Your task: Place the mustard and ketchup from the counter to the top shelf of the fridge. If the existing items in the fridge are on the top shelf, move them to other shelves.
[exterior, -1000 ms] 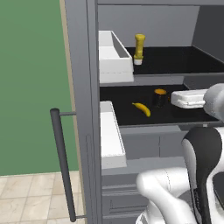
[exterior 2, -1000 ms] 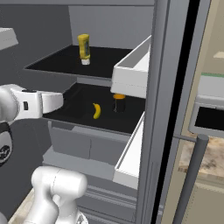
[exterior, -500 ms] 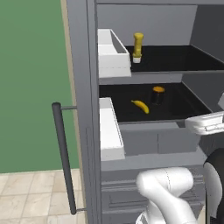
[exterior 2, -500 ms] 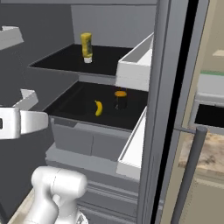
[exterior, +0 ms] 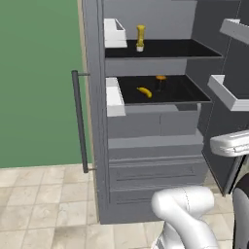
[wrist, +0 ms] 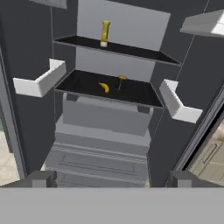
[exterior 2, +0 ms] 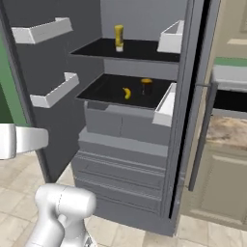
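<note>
Left base view: mustard [exterior: 140,37] standing on top shelf [exterior: 165,48] of fridge [exterior: 146,121], banana [exterior: 144,92] lying one shelf lower | Right base view: counter [exterior 2: 230,132] sitting right of fridge, ketchup unseen | Hand view: gripper [wrist: 111,179] gaping empty, facing fridge; risk: swinging arm striking white door bin [wrist: 178,105].
</note>
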Robot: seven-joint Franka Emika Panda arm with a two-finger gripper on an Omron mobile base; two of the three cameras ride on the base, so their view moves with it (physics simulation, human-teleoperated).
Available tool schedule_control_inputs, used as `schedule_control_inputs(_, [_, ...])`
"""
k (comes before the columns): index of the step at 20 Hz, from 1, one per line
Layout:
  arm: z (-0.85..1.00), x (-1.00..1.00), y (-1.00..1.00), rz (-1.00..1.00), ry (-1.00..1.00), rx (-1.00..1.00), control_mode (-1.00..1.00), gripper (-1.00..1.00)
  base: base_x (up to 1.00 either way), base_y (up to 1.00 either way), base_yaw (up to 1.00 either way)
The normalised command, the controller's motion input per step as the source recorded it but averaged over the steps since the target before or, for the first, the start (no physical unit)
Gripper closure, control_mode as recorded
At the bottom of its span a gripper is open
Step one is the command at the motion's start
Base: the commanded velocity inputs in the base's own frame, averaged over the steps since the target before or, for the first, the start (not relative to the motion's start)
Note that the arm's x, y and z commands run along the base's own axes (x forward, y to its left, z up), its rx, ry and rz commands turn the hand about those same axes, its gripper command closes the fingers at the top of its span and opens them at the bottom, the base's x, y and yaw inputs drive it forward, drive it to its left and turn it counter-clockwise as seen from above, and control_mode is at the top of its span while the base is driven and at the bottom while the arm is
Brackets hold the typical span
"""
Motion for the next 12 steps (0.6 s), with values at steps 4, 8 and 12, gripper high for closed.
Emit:
schedule_control_inputs(4, [0.0,0.0,0.0,0.0,0.0,0.0,1.0,-1.0,-1.0,-0.32,0.0])
schedule_control_inputs(8, [0.0,0.0,0.0,0.0,0.0,0.0,1.0,-1.0,-0.92,-0.85,-0.15])
schedule_control_inputs(12, [0.0,0.0,0.0,0.0,0.0,0.0,1.0,-1.0,-0.13,-1.0,-0.31])
